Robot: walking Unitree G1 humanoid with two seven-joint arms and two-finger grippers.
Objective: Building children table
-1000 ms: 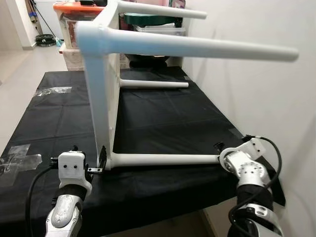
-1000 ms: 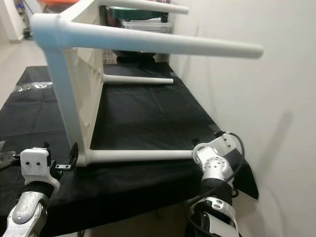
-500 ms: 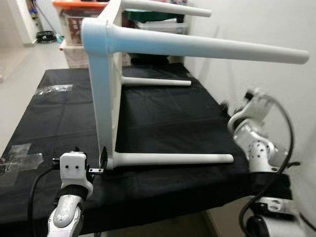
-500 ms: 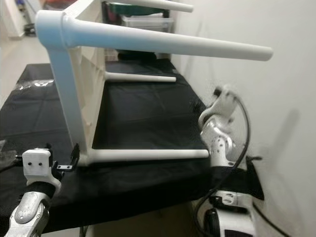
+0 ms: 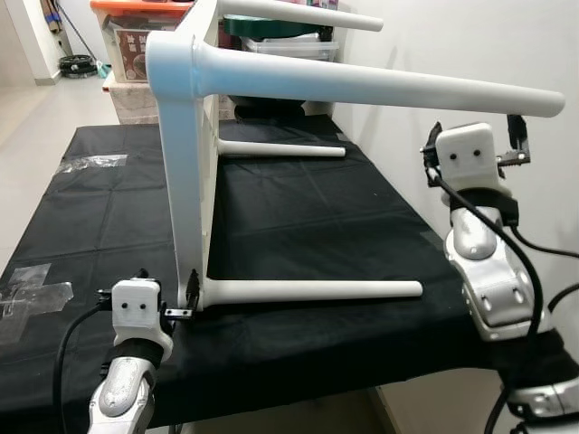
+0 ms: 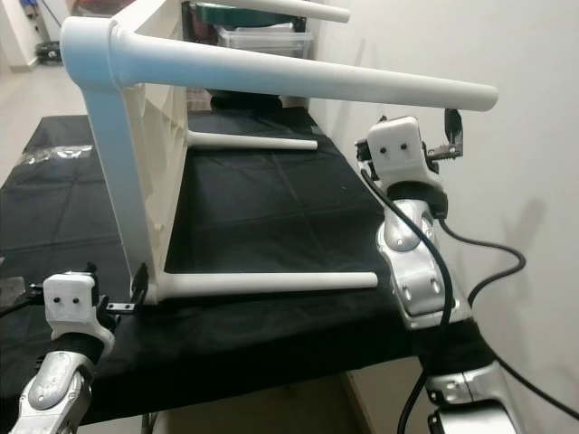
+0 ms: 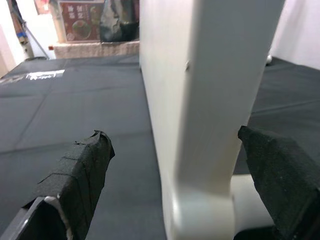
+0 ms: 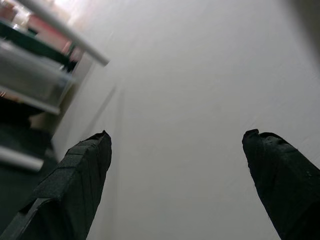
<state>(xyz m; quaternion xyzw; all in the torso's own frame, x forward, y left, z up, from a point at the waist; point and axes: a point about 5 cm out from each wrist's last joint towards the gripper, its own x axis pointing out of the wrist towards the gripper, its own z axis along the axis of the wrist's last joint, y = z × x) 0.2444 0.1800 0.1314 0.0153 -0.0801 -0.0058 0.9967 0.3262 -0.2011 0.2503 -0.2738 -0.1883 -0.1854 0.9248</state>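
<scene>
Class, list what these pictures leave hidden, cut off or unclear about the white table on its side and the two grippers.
1. Table top: its far face is turned away from the head camera.
2. Uppermost far leg: its joint with the top is cut off by the left eye view's upper edge.
3. Left gripper: fingers straddle the top's corner; contact cannot be made out.
4. Red-lidded box: label too small to read.
5. Right gripper: open, facing blank wall.
</scene>
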